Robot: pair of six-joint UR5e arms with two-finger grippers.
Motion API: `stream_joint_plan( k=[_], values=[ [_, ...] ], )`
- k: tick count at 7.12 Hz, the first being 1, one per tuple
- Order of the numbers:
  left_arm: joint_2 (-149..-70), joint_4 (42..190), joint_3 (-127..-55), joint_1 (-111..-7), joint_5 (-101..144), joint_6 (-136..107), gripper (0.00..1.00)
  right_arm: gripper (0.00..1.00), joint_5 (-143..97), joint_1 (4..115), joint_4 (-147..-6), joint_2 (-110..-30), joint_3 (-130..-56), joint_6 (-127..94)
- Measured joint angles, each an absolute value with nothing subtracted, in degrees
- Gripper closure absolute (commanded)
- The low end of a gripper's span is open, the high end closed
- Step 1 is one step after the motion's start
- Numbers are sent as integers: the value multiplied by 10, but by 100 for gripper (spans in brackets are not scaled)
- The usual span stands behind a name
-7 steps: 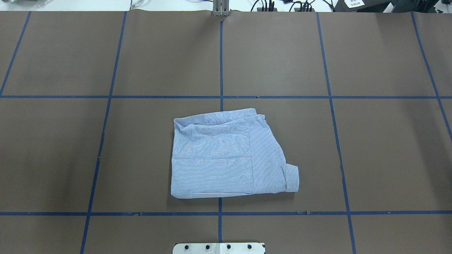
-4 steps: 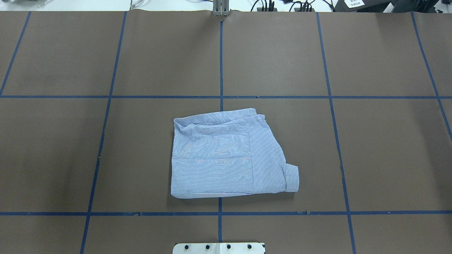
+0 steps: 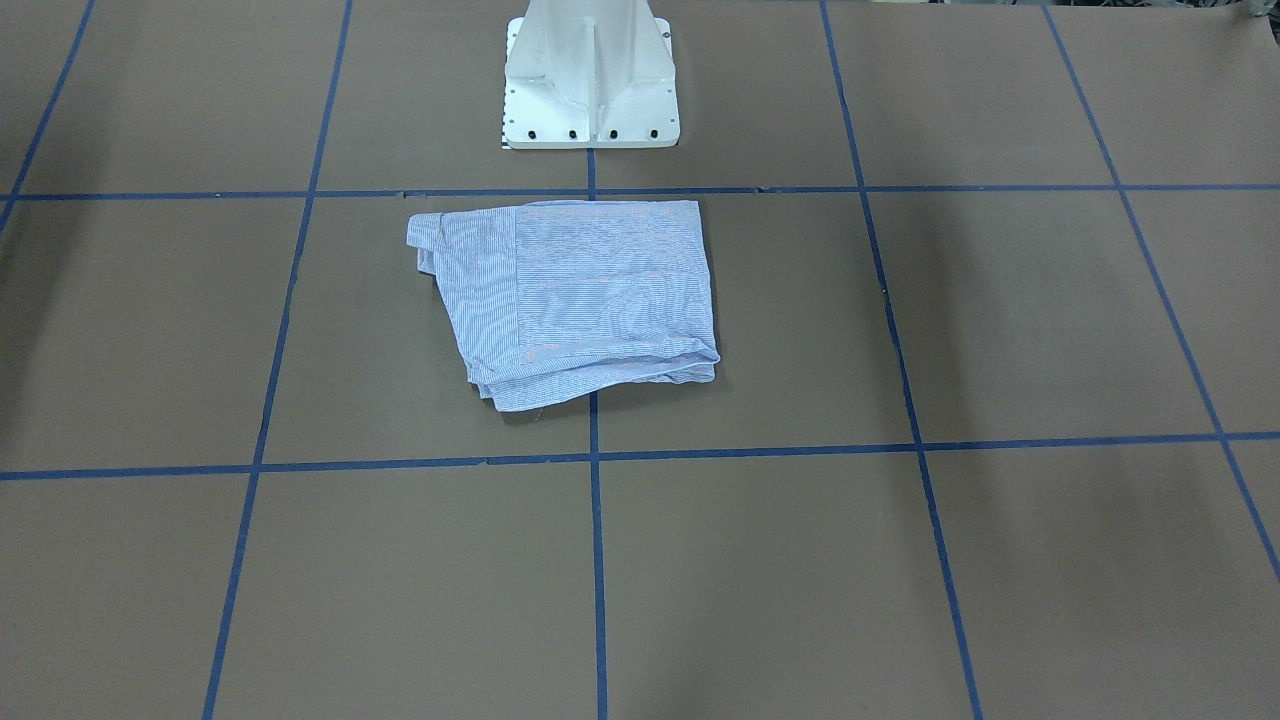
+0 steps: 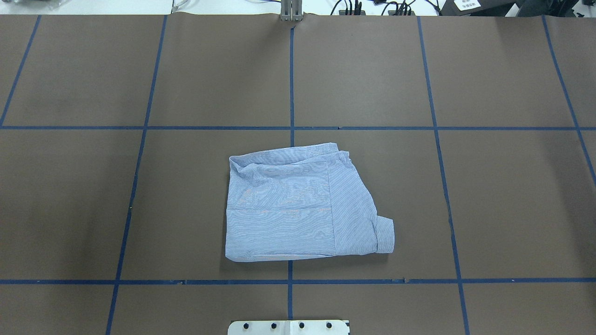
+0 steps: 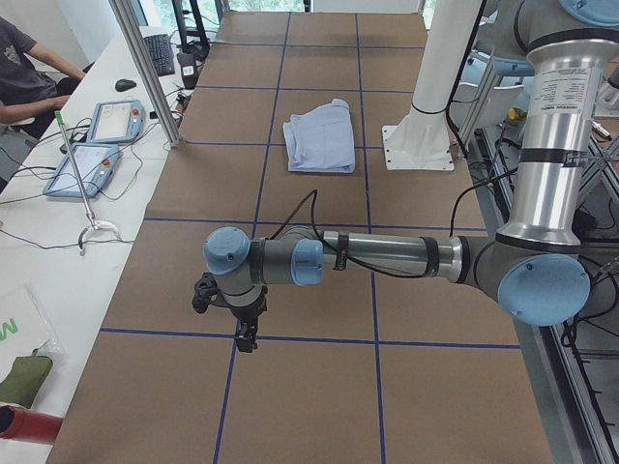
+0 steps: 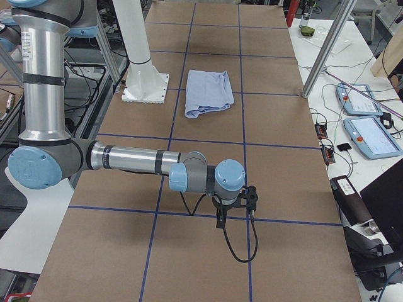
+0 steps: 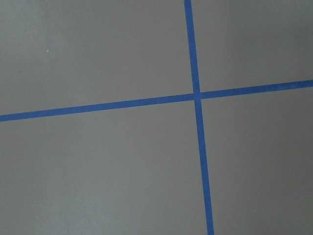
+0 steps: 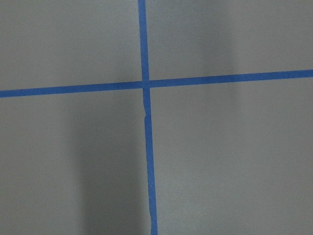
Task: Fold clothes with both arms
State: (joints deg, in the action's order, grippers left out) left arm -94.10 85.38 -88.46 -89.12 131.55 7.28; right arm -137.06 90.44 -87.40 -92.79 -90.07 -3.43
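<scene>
The clothes, a light blue striped shirt (image 4: 298, 204), lie folded into a rough rectangle on the brown table, just in front of the robot's base, with a cuff sticking out at one corner. The shirt also shows in the front view (image 3: 580, 295) and in both side views (image 5: 322, 135) (image 6: 209, 93). My left gripper (image 5: 244, 333) hangs low over bare table far to the shirt's left. Far off to the other side, my right gripper (image 6: 220, 219) hangs the same way. From these side views I cannot tell whether either is open or shut. Both wrist views show only table and blue tape.
The white pedestal base (image 3: 590, 80) stands just behind the shirt. Blue tape lines (image 4: 292, 128) divide the brown table into squares. Beyond the far edge are a metal post (image 5: 145, 68), teach pendants (image 5: 92, 155) (image 6: 365, 126), cables and a seated person (image 5: 19, 68).
</scene>
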Motion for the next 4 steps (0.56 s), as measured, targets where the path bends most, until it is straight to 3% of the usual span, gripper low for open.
stream_joint_plan(
  k=[4],
  values=[
    [-941,853,-884,-890,1313,71,0,0,-1368,904,-876,-924,-910,-34]
  ],
)
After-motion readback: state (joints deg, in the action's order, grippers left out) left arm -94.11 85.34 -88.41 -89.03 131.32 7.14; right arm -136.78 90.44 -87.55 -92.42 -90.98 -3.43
